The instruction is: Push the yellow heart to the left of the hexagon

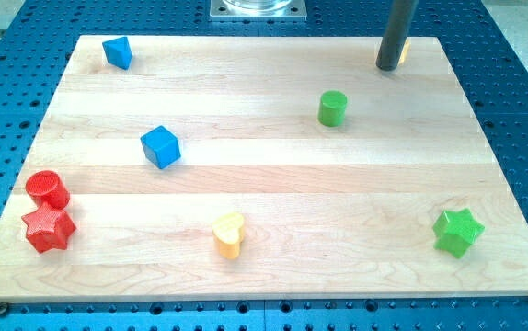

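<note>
While my tip (390, 65) rests bare at the board's (264, 184) top right, touching only a yellow block (404, 51) half hidden behind it, the yellow heart (229, 234) sits far below-left, unpushed.

Wooden board (273, 184) — eight small coloured blocks scattered.

My straight dark grey metal rod comes down almost upright from the view's top, and my tip (390, 66) rests on the wooden tabletop close to its far edge, near the top-right corner.
</note>
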`<action>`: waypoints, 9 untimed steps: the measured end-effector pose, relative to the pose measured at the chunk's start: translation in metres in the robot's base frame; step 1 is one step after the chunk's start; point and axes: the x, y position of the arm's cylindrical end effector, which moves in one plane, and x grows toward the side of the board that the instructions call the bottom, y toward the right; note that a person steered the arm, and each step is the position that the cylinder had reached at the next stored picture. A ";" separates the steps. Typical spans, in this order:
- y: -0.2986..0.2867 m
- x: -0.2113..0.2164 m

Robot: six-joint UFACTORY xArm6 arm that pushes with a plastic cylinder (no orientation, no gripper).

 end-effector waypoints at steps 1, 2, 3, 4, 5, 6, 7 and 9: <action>0.014 0.081; 0.006 0.169; -0.071 0.229; -0.140 0.300; -0.220 0.339; -0.256 0.324; -0.208 0.303; -0.179 0.203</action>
